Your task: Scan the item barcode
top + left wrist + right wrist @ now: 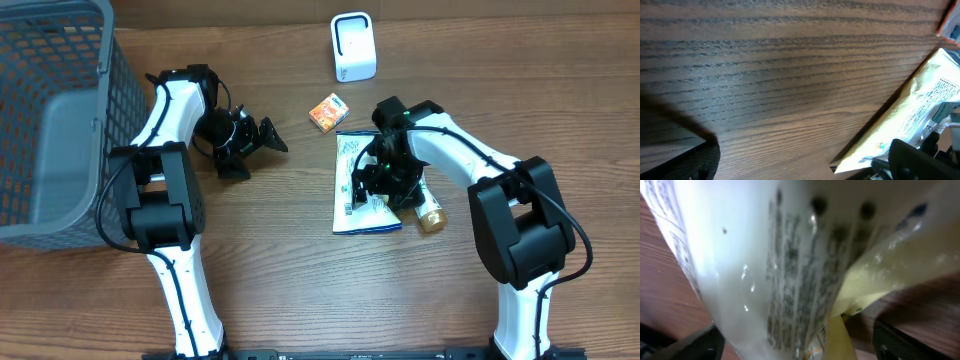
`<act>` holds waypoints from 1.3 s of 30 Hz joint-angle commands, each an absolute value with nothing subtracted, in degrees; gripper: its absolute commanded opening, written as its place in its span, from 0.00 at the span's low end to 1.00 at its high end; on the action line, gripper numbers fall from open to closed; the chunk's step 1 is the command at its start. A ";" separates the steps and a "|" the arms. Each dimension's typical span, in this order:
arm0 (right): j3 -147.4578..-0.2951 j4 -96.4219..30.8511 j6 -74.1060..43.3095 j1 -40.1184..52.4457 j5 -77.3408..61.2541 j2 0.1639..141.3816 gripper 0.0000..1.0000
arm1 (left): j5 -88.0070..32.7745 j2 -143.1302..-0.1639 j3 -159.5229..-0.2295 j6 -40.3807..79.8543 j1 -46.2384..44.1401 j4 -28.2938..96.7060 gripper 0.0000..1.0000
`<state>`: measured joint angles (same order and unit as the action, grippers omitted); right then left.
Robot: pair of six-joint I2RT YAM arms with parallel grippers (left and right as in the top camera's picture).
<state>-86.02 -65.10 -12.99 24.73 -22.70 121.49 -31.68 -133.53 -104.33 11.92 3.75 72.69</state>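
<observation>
A white and blue pouch [350, 210] lies flat on the table right of the middle, printed side up. My right gripper [374, 184] is down on its middle. In the right wrist view the pouch [765, 255] fills the frame, blurred and close. It runs between the two dark fingers [695, 345] of the right gripper [805, 347], which stand wide apart. I see no clear barcode. The white scanner [352, 47] stands at the back. My left gripper [252, 143] rests open on the wood, away from the pouch [935, 105], with nothing between its fingers [690, 162].
A small orange box [328, 111] lies between the scanner and the pouch; its corner [952, 25] shows in the left wrist view. A white tube with a tan cap [430, 213] lies against the pouch's right edge. A grey mesh basket [115, 95] fills the far left.
</observation>
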 commanded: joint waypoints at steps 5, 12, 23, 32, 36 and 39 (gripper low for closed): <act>-85.08 -57.08 -18.52 24.29 -24.56 120.99 0.37 | -28.29 -134.45 -104.73 11.81 3.62 72.62 1.00; -87.44 -60.38 -21.32 24.29 -14.90 120.62 0.04 | -28.27 -134.45 -104.73 11.81 3.62 72.82 1.00; -112.09 -87.07 -29.32 29.36 22.63 117.73 0.04 | -28.29 -134.45 -104.73 11.84 3.55 72.82 1.00; -112.62 -97.08 -43.79 29.32 42.35 118.43 0.04 | -28.29 -134.45 -104.73 11.81 3.55 73.12 1.00; -105.86 -96.99 -46.54 23.14 41.89 118.54 0.04 | -28.27 -134.45 -104.73 11.79 3.55 73.30 1.00; -102.00 -97.08 -46.54 19.77 41.01 118.56 0.04 | -28.29 -134.45 -104.73 11.81 3.55 73.25 1.00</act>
